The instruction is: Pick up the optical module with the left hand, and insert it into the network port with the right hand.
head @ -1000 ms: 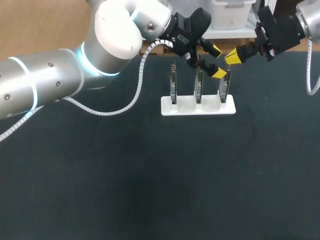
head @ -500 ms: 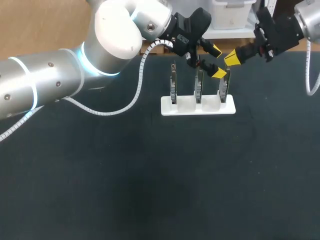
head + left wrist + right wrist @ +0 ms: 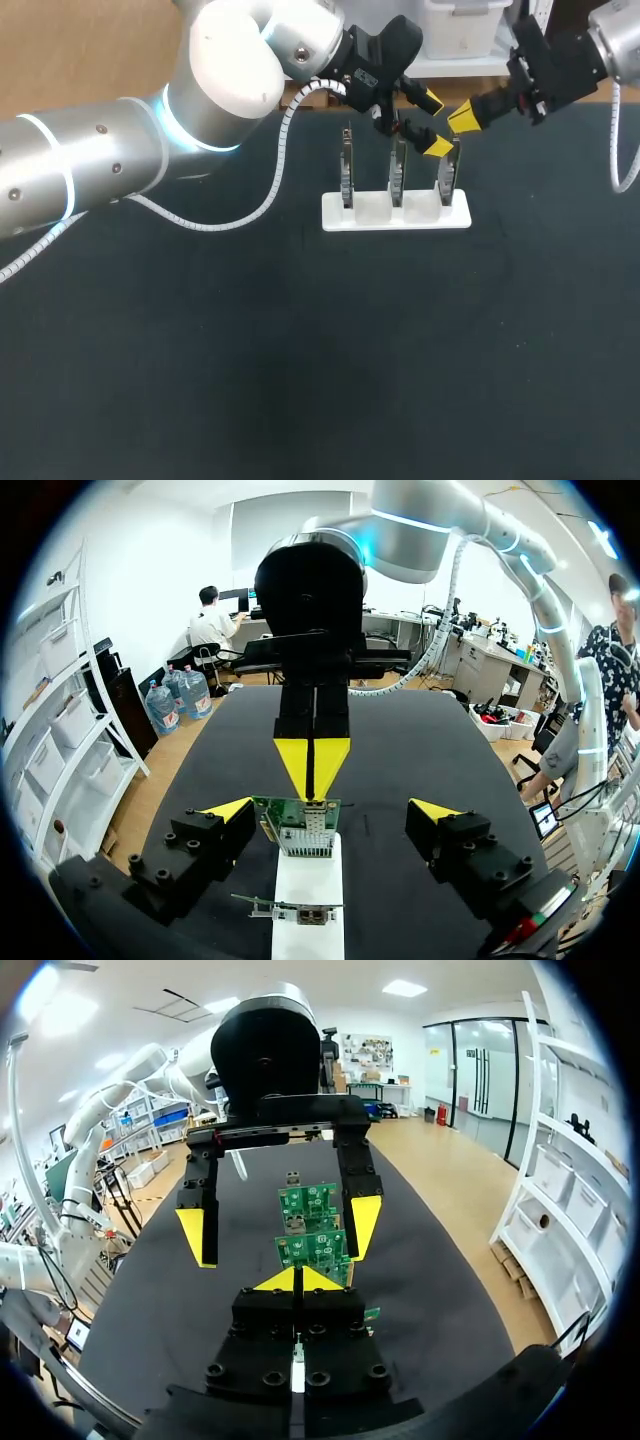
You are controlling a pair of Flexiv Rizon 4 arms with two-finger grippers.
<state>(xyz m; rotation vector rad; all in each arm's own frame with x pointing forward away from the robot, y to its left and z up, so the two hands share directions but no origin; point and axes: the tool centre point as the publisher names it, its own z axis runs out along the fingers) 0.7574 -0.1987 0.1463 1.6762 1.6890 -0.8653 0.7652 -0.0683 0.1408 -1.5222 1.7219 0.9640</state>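
Three green boards [image 3: 397,178] stand in the white rack [image 3: 395,214], can't pick out the optical module itself. Rack's close to the table's [image 3: 300,360] far edge, with wide tabletop on its near side. Left gripper [image 3: 433,124] is spread wide around the rack's right-end board, not touching. Right gripper [image 3: 464,116] has its tips pressed together, just above that board.

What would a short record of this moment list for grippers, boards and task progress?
left gripper: open, astride the rack's right-hand board, holding nothing
right gripper: shut, tips together, close beside the left gripper's fingers
rack: white, on the dark table
circuit boards: three, upright in the rack
progress: no module seen in either gripper
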